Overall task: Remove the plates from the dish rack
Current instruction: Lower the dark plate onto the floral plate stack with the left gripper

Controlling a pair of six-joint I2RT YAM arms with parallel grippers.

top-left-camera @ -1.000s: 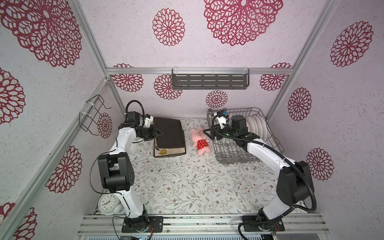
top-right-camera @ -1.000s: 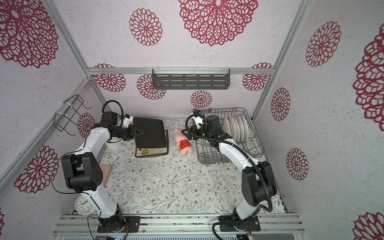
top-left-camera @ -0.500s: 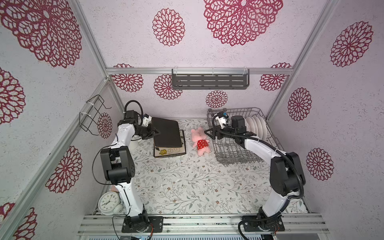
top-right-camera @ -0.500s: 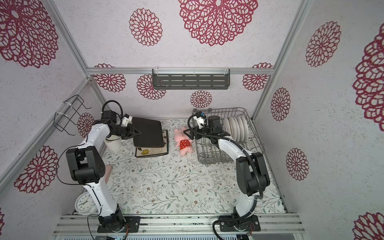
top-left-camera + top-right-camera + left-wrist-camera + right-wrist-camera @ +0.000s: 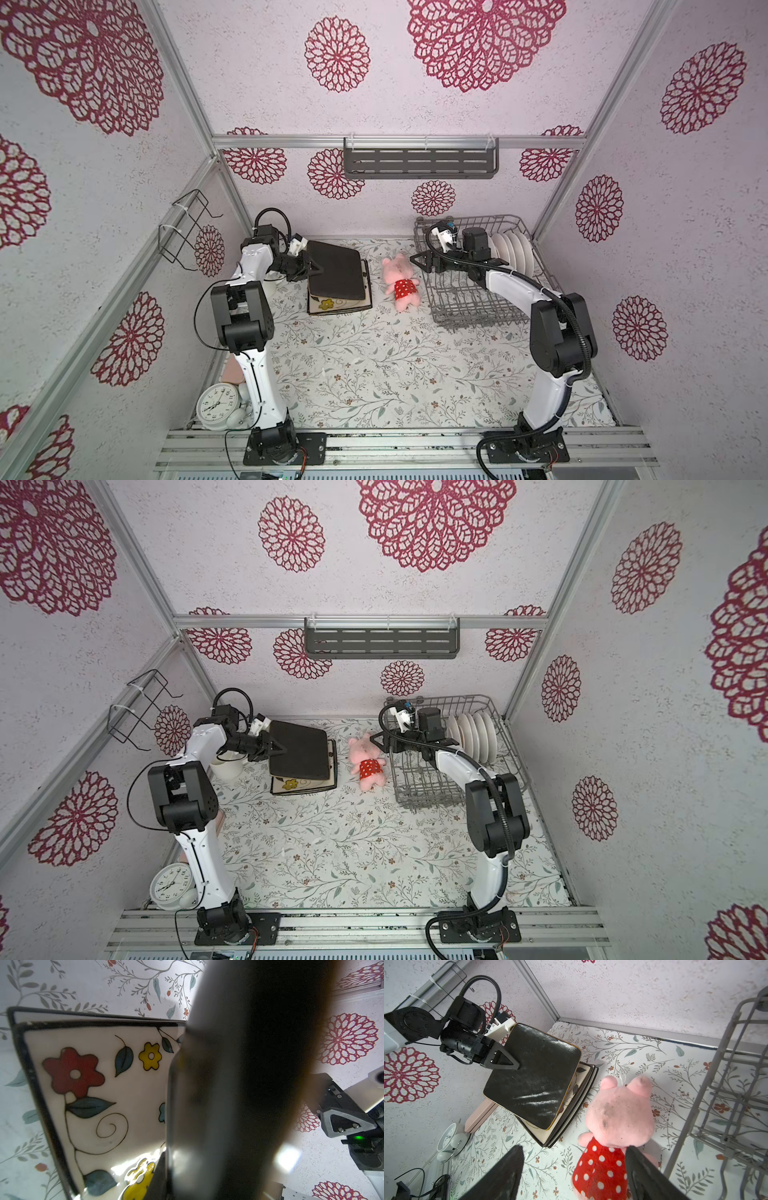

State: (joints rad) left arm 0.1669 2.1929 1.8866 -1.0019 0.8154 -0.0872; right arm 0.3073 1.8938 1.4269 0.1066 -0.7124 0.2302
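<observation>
While left gripper (image 5: 316, 269) clamps dark plate (image 5: 338, 270), its blur blocks left wrist view, half hiding cream plates (image 5: 93, 1084); right gripper (image 5: 574, 1149) gapes empty.

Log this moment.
left gripper: shut on dark square plate over plate stack | right gripper: open | round white plates: in dish rack

Left end effector (image 5: 318, 269) clamped, right end effector (image 5: 457, 262) (outstretched) agape.

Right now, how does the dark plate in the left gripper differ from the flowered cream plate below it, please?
The dark plate is plain black, the cream plate flowered. The dark plate hangs tilted in the left gripper; the cream plate lies flat. Both are square.
</observation>
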